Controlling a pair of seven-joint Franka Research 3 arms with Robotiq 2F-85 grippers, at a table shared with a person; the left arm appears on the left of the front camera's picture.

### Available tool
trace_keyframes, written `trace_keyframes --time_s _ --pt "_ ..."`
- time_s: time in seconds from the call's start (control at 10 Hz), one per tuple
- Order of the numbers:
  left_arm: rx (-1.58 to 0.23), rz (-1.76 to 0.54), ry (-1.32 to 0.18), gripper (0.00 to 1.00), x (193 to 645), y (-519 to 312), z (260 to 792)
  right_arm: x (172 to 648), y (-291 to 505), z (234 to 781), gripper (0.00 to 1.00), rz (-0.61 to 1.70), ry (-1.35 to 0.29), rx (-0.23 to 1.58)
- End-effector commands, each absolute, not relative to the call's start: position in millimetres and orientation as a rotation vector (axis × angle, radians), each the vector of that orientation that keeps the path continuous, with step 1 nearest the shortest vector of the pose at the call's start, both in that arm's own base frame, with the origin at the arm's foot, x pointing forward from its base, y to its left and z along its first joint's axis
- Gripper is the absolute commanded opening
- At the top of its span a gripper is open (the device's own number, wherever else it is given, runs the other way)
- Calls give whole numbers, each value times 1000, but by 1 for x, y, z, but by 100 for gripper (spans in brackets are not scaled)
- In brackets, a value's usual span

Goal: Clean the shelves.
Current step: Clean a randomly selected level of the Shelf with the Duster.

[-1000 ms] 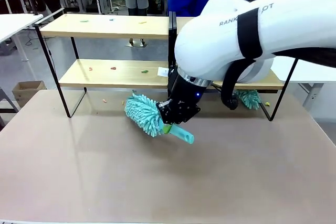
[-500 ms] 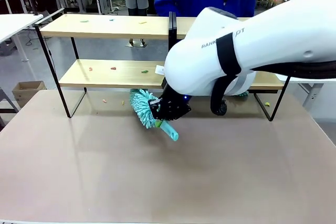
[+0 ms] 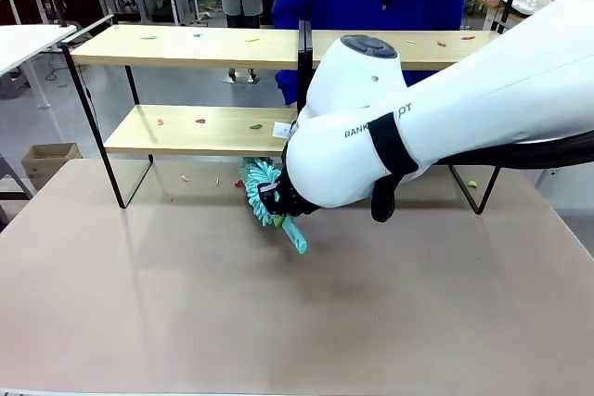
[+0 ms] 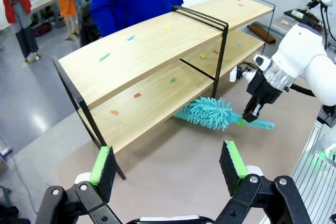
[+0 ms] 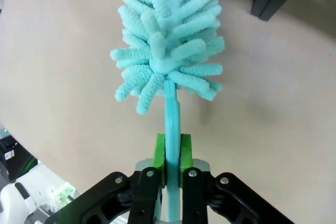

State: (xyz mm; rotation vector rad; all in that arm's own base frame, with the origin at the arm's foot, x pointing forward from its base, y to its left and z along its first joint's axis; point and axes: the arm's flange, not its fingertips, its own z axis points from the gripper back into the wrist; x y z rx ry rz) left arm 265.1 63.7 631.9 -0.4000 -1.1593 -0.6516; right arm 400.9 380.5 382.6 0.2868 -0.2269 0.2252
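I've the right gripper clamped on the fluffy teal duster, left gripper spread wide. Its head's moved in closer under the light-wood shelves.

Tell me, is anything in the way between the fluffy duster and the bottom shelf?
Nothing visible is. The right gripper holds the duster, its fluffy head right by the lower shelf's front edge, near the black centre post.

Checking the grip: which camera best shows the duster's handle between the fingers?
The right wrist view: the duster handle sits pinched between green-padded fingers. The left wrist view shows the duster small, far off; in the front view the arm mostly hides the grip.
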Motion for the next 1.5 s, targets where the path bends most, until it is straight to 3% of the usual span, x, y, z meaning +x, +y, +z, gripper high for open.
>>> trace_keyframes --time_s 0.0,0.5,1.4 --pt "-393 -652 -1158 100 266 63 632 417 400 377 12 198 -270 282" --pt "-393 -652 -1158 100 266 63 632 449 439 370 12 293 -245 297" --pt "-393 -652 -1158 100 266 63 632 466 498 369 12 496 -164 262"
